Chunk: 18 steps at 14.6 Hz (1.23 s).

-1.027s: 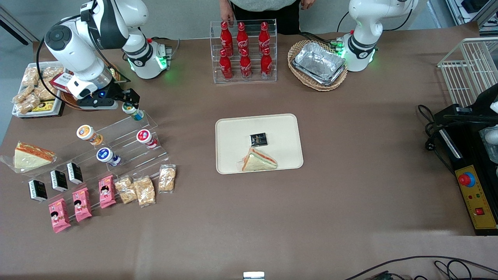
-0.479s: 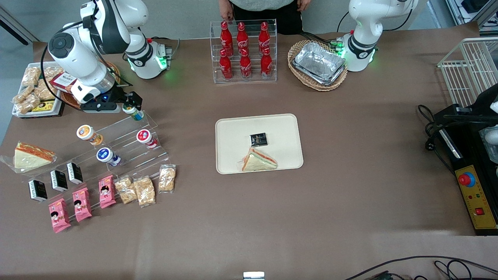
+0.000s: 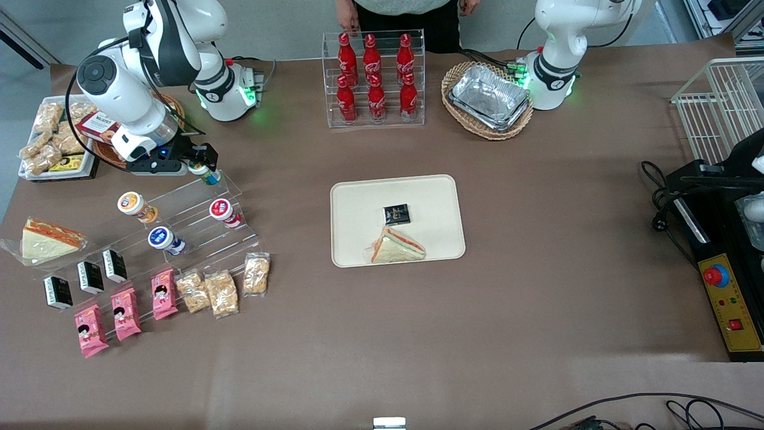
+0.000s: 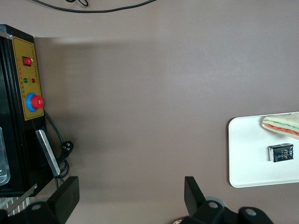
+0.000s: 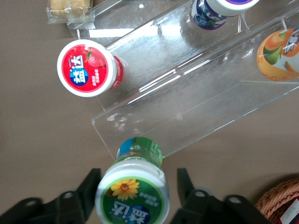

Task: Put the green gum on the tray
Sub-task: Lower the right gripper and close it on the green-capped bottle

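The big brown table point(image 3: 537, 298) holds everything. The tray point(image 3: 430, 197) lies flat in the middle of the table. It is beige. A sandwich point(image 3: 397, 247) and a small black packet point(image 3: 396, 213) lie on it, the sandwich nearer to the front camera than the packet.

Well apart from the tray, toward the working arm's end of the table, stands a clear plastic step shelf point(image 3: 197, 209). The red-lid bottle point(image 3: 224, 212), the orange-lid bottle point(image 3: 136, 206) and the blue-lid bottle point(image 3: 164, 239) sit on its steps.

The green gum point(image 3: 206, 172) is at the top step of that shelf, farther from the front camera than the red-lid bottle. It is not on the tray. In the right wrist view the green gum point(image 5: 134, 189) shows its white-rimmed green lid with a yellow flower.

The gripper point(image 3: 200, 160) is right at the green gum. Its two black fingers point(image 5: 88, 193) stand one on each side of the lid, spread apart, with a little gap on each side. It is not squeezing the bottle.
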{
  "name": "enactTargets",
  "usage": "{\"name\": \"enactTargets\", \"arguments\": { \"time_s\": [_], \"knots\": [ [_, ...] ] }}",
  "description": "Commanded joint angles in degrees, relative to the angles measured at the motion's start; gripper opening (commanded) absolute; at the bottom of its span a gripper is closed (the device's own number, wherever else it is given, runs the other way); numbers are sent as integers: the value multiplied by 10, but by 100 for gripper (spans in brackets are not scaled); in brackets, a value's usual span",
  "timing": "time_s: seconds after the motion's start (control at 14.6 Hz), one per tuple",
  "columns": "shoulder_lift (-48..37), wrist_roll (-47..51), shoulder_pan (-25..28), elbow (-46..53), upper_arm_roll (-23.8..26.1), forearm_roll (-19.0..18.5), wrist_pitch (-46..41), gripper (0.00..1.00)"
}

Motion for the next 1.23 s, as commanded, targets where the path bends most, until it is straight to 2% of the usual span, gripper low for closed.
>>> {"name": "enactTargets", "arguments": {
  "time_s": [0.0, 0.14, 0.21, 0.34, 0.55, 0.89, 1.16],
  "knots": [
    [3, 3, 2, -7, -1, 13, 12, 62],
    [3, 3, 2, -8, -1, 13, 12, 45],
    [4, 3, 2, -7, -1, 13, 12, 26],
    [7, 3, 2, -4, -1, 13, 10, 0],
    [-9, 0, 2, 14, -1, 13, -30, 0],
    [-7, 2, 2, 181, 4, 15, -224, 0],
    [43, 53, 26, 315, 13, 62, -313, 0]
  ]
}}
